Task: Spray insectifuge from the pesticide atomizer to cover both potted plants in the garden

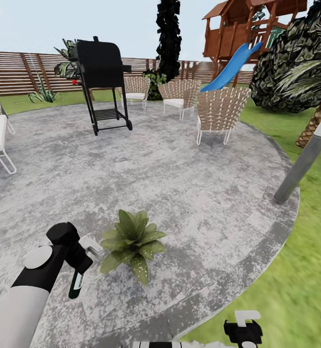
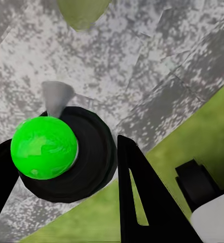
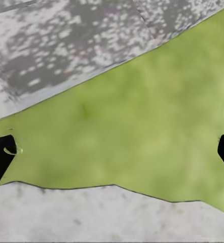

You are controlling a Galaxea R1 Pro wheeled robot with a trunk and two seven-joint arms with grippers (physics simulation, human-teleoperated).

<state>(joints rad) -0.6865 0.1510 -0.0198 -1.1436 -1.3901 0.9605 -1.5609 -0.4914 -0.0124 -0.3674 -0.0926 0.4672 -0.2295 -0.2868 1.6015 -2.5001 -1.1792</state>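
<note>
I am holding the pesticide atomizer (image 1: 76,284) in my left gripper (image 1: 78,261), my fingers (image 2: 142,202) closing on either side of the bottle, which is hanging downward from them with its dark body and white label pointing at the paving. In the left wrist view the atomizer (image 2: 66,154) is showing as a round dark form with a bright green ball on it and a pale cone-shaped nozzle, sitting snug between the two black fingers. Just beside the atomizer one potted plant (image 1: 131,241) is sitting on the round grey patio (image 1: 180,193) — a low rosette of pointed olive-green leaves, close to the bottle but not touching it; a leaf tip (image 2: 84,10) is showing in the wrist view too.

My right gripper (image 1: 242,328) is hanging apart from the plant, near the patio's edge over the green lawn (image 3: 142,121), its fingers (image 3: 0,157) standing wide apart with nothing between them.

Beyond the plant, across the patio, a black grill (image 1: 102,82) is standing, with woven chairs (image 1: 221,113) around the far rim. A grey bollard lamp (image 1: 305,157) is leaning at the patio's edge, and behind everything a brown slatted fence (image 1: 15,72) is running — with a wooden play tower and blue slide (image 1: 233,65) rising near it.
</note>
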